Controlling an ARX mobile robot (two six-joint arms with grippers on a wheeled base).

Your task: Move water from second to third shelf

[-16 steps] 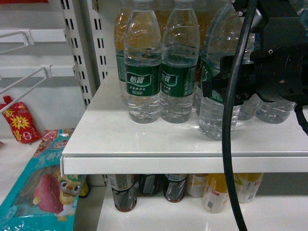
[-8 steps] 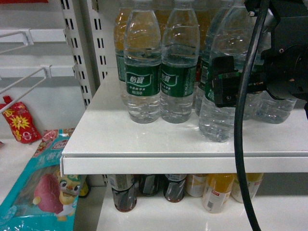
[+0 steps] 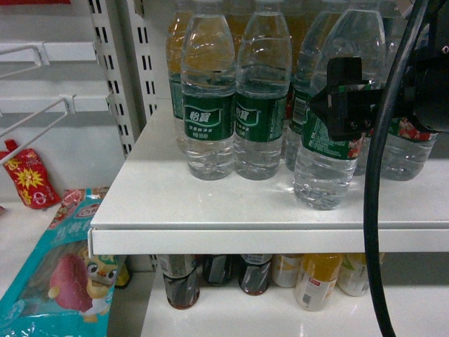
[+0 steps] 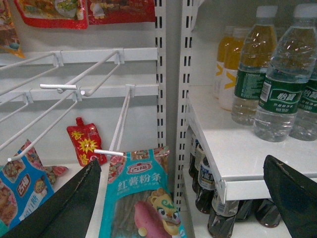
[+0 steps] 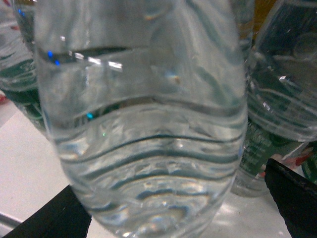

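Several water bottles with green labels stand on the white shelf (image 3: 210, 203). The nearest water bottle (image 3: 326, 168) stands at the front right of the group. My right gripper (image 3: 347, 105) is at its label height, one black finger (image 3: 344, 91) in front of the label. The right wrist view shows this bottle (image 5: 143, 124) filling the frame between the jaws of my right gripper (image 5: 168, 178). The right finger (image 5: 292, 198) stands apart from the bottle, so the gripper is open. My left gripper (image 4: 182, 161) hangs open and holds nothing, left of the shelf.
Two more water bottles (image 3: 208, 105) (image 3: 261, 105) stand left of it, with orange drinks behind. Dark bottles (image 3: 181, 281) and yellow drinks (image 3: 313, 281) fill the shelf below. A black cable (image 3: 375, 210) hangs in front. Wire hooks (image 3: 35, 119), a teal snack bag (image 3: 63, 274) and a red pouch (image 3: 28, 179) lie left.
My right gripper has moved right and upward along the front right water bottle, uncovering more of it. The bottle still stands on the shelf. The other bottles have not moved.
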